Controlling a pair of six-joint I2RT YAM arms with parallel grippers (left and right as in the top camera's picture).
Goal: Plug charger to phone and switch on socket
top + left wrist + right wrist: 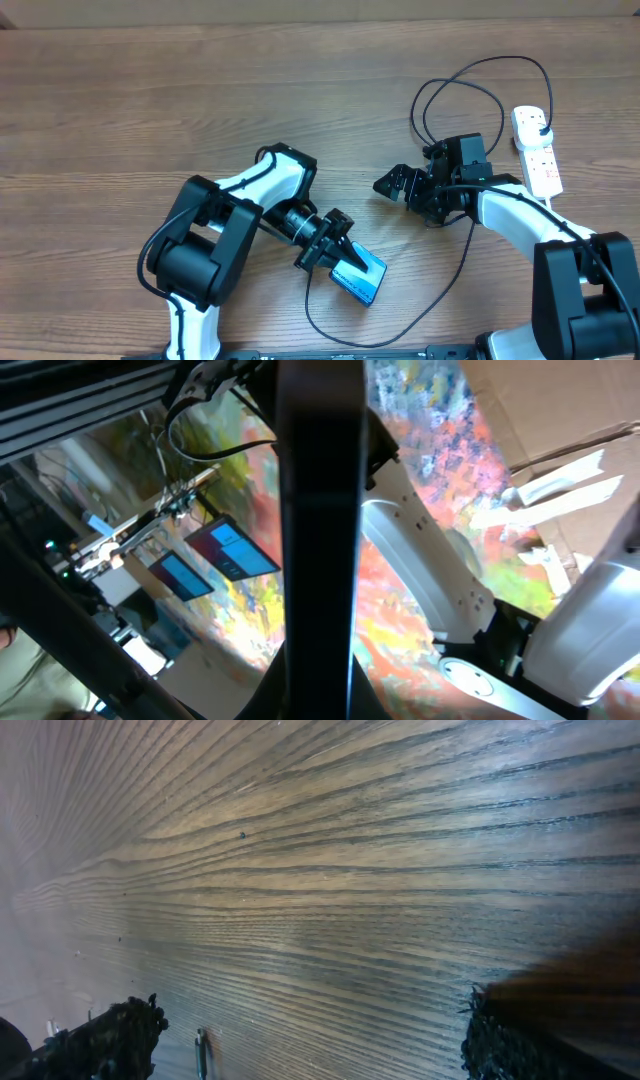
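My left gripper [343, 260] is shut on the phone [364, 281], holding it tilted well above the table near the front centre. The light blue screen faces up and to the right. In the left wrist view the phone [320, 510] shows edge-on as a dark upright bar between the jaws. The charger [440, 290], a thin black cable, curves from beside the phone along the front. It passes under my right arm and loops to a black plug [541, 129] in the socket [537, 160]. Its tip is hidden by the left gripper. My right gripper [392, 186] [315, 1045] stands open over bare wood.
The white socket strip lies at the right edge, behind my right arm. Cable loops [470, 90] lie on the table at the back right. A small thin metallic piece [200, 1055] shows near the right gripper's left fingertip; I cannot tell what it is.
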